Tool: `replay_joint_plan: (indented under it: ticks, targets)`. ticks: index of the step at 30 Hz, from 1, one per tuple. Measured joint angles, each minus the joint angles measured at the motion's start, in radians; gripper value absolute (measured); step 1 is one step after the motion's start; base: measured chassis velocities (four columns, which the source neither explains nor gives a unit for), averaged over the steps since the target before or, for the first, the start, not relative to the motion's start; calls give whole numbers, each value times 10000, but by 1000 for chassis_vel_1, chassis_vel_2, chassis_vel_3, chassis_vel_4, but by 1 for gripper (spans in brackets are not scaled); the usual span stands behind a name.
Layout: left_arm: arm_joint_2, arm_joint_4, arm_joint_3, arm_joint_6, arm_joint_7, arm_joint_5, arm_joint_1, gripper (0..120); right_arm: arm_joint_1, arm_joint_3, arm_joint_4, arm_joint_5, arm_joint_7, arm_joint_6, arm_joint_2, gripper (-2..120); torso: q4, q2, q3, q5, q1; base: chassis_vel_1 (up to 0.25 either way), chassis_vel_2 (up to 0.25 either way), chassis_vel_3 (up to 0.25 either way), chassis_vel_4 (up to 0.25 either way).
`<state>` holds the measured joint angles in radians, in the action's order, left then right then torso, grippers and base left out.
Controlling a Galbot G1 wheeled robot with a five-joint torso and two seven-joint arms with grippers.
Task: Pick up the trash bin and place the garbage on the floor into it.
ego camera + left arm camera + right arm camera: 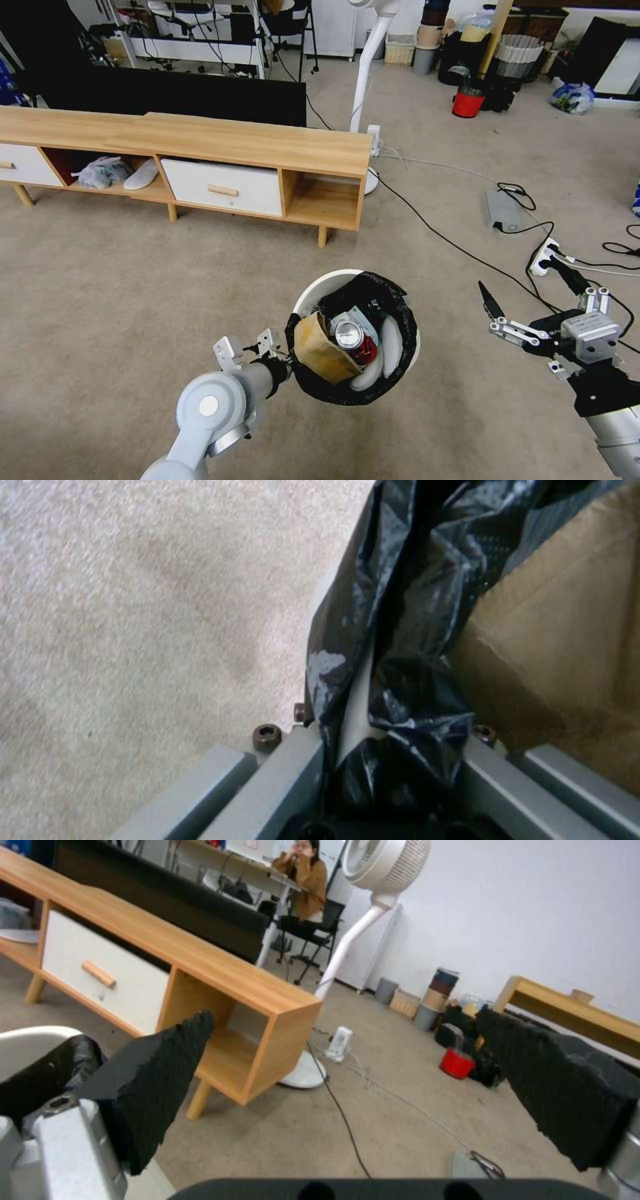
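Left gripper (288,352) is clamped on the rim of the small round white plastic trash bin (329,283), black-bag-lined.
The brown paper carton (321,351) stands tall; tilting could spill it. Right gripper (520,313) hangs apart, empty.

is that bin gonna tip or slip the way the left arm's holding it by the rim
Probably tips: the left gripper pinches the trash bin at one rim point only. Slipping seems possible, since its jaws bite over the glossy black bag. The load looks light: a can and a paper carton.

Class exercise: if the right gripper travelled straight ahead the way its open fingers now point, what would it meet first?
Probably the white fan stand first: the right gripper aims between the wooden TV cabinet and the red bucket, toward the fan. Depth is unclear.
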<state>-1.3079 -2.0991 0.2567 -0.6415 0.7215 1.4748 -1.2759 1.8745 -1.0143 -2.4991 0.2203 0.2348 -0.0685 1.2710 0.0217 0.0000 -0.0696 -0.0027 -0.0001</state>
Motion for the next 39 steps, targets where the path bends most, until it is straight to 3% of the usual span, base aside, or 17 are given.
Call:
replay_joint_plan:
  ticks: [12,39]
  targets:
    - [13,-6,38,3,-17,-18,-9,0,31,34,-7,23,-58,-38,-20,100,-3,-1,-3,-2,2,-118,121,115,-122]
    - [57,-75,89,-1,-111,-98,-177,0,41,62,21,57,-165,-330,64,100,-2,0,0,-1,1,0,0,0,0]
